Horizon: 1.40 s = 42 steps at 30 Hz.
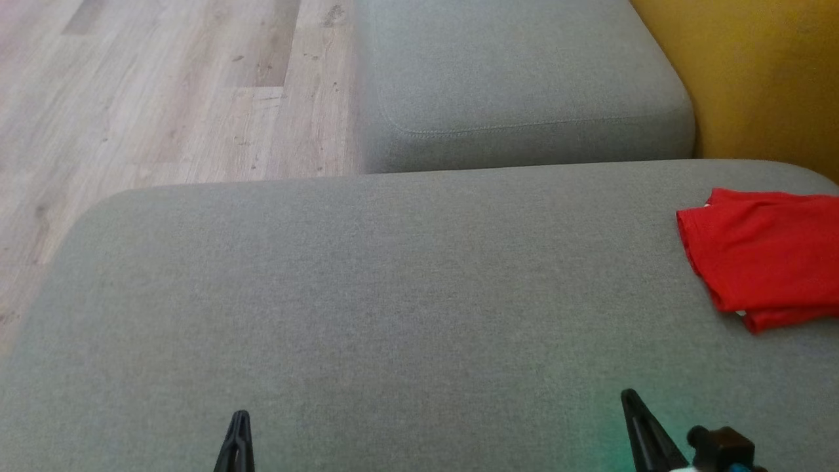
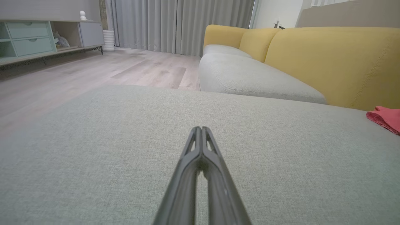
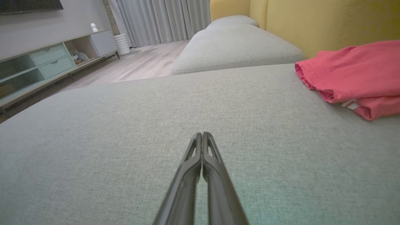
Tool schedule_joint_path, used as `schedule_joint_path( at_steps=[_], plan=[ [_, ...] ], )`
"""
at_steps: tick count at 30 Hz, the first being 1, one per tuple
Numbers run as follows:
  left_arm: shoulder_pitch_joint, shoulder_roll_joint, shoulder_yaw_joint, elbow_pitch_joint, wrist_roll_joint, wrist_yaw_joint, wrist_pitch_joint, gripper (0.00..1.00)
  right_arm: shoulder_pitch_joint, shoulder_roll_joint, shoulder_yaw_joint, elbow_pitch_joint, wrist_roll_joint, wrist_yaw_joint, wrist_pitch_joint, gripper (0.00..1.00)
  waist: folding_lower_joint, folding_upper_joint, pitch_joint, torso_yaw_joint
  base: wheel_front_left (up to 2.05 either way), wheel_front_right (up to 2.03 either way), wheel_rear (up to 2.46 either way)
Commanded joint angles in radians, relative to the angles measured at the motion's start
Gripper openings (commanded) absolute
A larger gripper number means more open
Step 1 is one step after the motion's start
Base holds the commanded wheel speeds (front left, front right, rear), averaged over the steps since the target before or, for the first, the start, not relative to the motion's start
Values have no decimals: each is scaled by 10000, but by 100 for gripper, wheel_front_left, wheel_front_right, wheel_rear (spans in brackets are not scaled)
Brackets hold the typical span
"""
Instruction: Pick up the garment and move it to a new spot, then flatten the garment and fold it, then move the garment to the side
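The seat cushion [image 1: 393, 282] is grey woven cloth, matt and slightly rough. At 3 o'clock the garment [image 1: 767, 255] is soft red cloth, matt. At 11 o'clock the floor [image 1: 164, 85] is pale grained wood; at 1 o'clock the backrest [image 1: 760, 72] is yellow matt cloth.

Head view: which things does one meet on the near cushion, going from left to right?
left tool → right tool → garment
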Motion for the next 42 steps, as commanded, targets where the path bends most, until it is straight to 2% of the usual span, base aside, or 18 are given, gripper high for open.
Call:
schedule_joint_path(
  at_steps=[1,42],
  plan=[
    [-411,6,98,-308,-320,-68,73,0,-479,-11,-86,-358,359,0,90,0,0,-1,20,-5,0,0,0],
    [-1494,34,885,-93,-5125,-554,1244,0,-1264,-63,-770,-738,5395,-3,1240,0,0,-1,447,-158,0,0,0]
  ],
)
